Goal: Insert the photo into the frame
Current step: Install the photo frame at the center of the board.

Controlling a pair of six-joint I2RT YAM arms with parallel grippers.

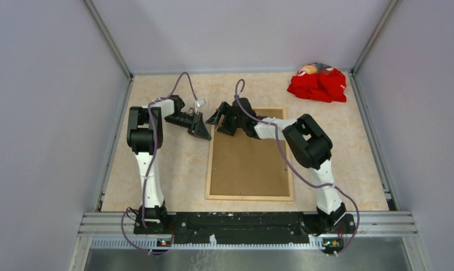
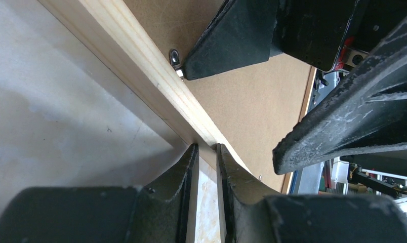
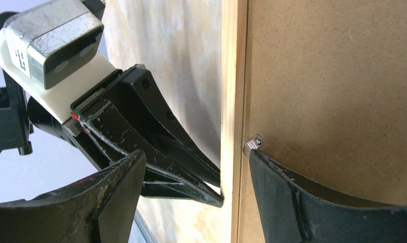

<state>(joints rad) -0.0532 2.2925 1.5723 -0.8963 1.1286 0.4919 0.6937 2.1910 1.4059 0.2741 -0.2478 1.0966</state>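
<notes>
Frame (image 1: 250, 197): stiff, light, likely fragile; hold by rail (image 2: 140, 76). Left gripper (image 2: 207, 149) nearly closed, pinching rail; right gripper (image 1: 221, 123) wide, empty, astride it.

Lab test cell — grey walls (image 1: 44, 113), aluminium rails (image 1: 247, 223).
</notes>
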